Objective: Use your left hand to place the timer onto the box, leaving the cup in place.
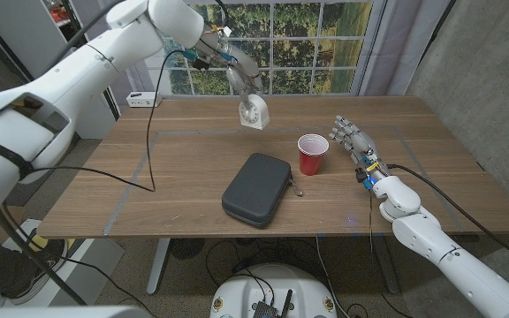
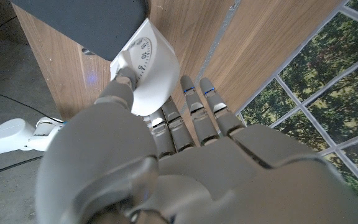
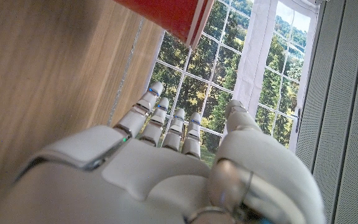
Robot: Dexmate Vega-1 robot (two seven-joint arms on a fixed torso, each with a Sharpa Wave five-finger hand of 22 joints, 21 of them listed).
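White timer point(image 1: 254, 112), dial visible, hangs above the table's far side, pinched by the left hand point(image 1: 241, 79) between thumb and curled fingers point(image 2: 191, 112). Dark zipped box point(image 1: 257, 188), its long axis running diagonally, lies nearer the robot, well apart from the timer. Red cup point(image 1: 312, 155), apparently empty, stands just beside the box; the right hand point(image 1: 353, 141) waits near it, fingers loosely spread.

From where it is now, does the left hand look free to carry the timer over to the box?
Probably yes. The left hand already grips the timer at the table's far side, and bare wood lies between it and the box. The cup stands off to the side, out of that path.
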